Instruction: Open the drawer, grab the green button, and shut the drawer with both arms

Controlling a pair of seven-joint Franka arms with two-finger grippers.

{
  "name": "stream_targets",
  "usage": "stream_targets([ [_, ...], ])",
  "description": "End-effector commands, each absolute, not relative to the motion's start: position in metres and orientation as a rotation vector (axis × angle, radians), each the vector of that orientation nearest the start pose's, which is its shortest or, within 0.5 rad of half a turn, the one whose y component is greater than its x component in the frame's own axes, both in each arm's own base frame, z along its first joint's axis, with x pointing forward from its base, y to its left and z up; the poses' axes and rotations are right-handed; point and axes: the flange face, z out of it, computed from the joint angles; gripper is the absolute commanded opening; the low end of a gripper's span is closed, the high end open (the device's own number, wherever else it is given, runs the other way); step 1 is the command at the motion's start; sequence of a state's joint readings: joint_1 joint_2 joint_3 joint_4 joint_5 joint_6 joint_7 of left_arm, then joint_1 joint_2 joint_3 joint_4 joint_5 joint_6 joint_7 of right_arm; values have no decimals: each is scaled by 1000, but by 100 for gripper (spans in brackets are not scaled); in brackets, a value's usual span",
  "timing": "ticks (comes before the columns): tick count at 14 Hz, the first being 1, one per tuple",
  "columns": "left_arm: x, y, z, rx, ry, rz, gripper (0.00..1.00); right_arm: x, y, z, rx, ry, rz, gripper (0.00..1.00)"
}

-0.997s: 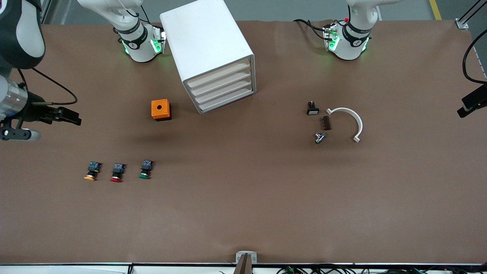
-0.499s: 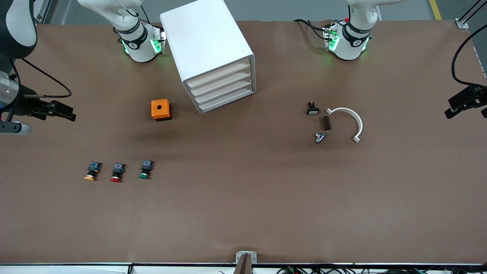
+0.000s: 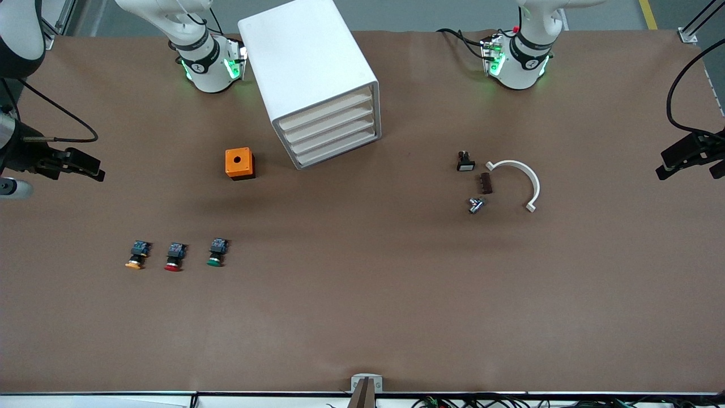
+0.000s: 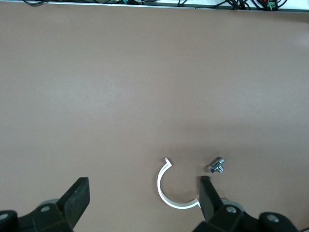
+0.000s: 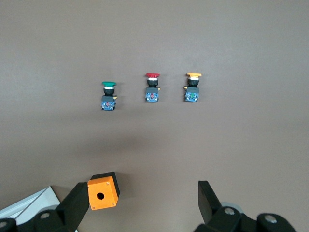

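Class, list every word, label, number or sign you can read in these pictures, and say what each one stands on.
None can be read.
The round marks on the two arm bases: too small to read.
The cabinet, orange box and green button: no lettering shows.

front view: high above the table (image 3: 362, 317), facing both arm bases along its top edge; takes in the whole top.
left wrist view: looks down from the raised left tool (image 4: 140, 203) on the white half-ring (image 4: 170, 193).
right wrist view: looks down from the raised right tool (image 5: 140, 203) on three buttons and the orange box (image 5: 102, 192).
shared: each wrist patch also shows in the front view; the wrist views share nothing.
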State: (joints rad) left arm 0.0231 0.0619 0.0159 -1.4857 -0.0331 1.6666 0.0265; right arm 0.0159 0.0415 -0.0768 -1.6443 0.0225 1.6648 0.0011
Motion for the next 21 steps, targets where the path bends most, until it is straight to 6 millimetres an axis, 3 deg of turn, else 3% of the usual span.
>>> stream_targets([
  [1,583,13,641,-3150,-13,-182,100,572,-35,611,-3122,104,-18,100],
  [6,581,23,645,-3149,-39,-187,100,556,-45,656,-3113,129,15,100],
  [8,578,32,649,-3152,-53,-197,100,547,-38,655,-3112,121,103,100],
  [14,574,39,655,-3156,-70,-208,100,536,-40,660,-3104,128,144,100],
  [21,575,34,656,-3164,-58,-214,100,528,-39,659,-3106,122,146,100],
])
